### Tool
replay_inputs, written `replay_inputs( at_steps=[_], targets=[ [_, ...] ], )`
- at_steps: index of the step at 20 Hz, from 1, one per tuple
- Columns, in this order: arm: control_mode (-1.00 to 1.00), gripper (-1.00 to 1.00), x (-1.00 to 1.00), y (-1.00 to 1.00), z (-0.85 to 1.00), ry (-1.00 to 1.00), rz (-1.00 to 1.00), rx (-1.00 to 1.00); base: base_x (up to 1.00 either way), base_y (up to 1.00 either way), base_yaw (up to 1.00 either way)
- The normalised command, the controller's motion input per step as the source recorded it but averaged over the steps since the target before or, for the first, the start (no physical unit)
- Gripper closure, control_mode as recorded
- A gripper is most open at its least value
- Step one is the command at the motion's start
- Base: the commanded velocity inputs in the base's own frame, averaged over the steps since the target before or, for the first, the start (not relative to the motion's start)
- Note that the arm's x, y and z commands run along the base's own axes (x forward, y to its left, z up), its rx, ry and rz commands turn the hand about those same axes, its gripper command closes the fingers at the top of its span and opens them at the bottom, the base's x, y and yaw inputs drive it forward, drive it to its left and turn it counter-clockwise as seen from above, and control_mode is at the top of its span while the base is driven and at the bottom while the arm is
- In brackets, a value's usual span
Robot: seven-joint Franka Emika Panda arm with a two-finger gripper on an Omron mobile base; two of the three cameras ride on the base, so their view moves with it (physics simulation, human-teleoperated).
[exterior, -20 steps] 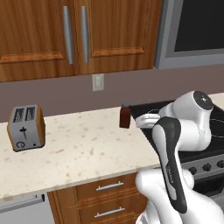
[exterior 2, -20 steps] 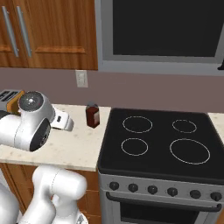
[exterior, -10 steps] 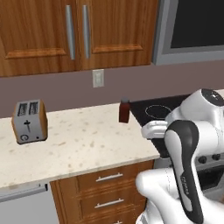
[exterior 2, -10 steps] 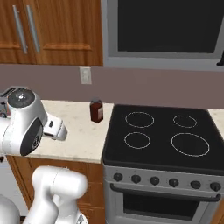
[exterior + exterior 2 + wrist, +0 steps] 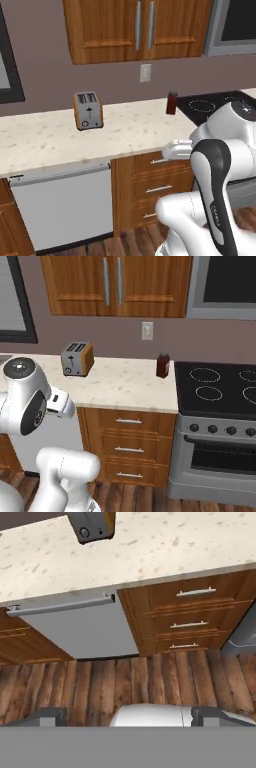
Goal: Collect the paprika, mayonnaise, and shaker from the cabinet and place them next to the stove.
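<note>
The paprika [image 5: 172, 102] [image 5: 162, 365], a small dark red-brown bottle, stands upright on the counter just left of the black glass stove [image 5: 215, 105] [image 5: 220, 388]. The brown wooden cabinet [image 5: 135, 30] [image 5: 112, 283] hangs above the counter with both doors shut, so the mayonnaise and the shaker are hidden. My gripper [image 5: 127, 714] is open and holds nothing. It hangs in front of the counter's front edge, facing down at the drawers and the wooden floor. Its fingertips [image 5: 47, 714] stand far apart.
A toaster [image 5: 88, 110] [image 5: 76, 358] [image 5: 91, 524] sits on the speckled counter [image 5: 45, 137]. Below are a grey dishwasher front [image 5: 60, 205] [image 5: 75, 629] and wooden drawers [image 5: 129, 443] [image 5: 185, 617]. A microwave [image 5: 225, 283] hangs over the stove.
The whole picture has shifted: the base has backed away from the counter and moved left. The paprika stays beside the stove. The gripper stays open.
</note>
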Motion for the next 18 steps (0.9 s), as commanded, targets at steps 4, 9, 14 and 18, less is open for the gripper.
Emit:
replay_inputs(
  at_steps=[4, 9, 14, 18],
  targets=[
    [1.0, -1.0, 0.0, 0.0, 0.0, 0.0, 0.0, 0.0, -0.64, 1.0, 0.04],
    [1.0, -1.0, 0.0, 0.0, 0.0, 0.0, 0.0, 0.0, -0.53, 1.0, 0.13],
    [1.0, -1.0, 0.0, 0.0, 0.0, 0.0, 0.0, 0.0, -0.52, 1.0, 0.24],
    [1.0, -1.0, 0.0, 0.0, 0.0, 0.0, 0.0, 0.0, -0.66, 1.0, 0.24]
  ],
)
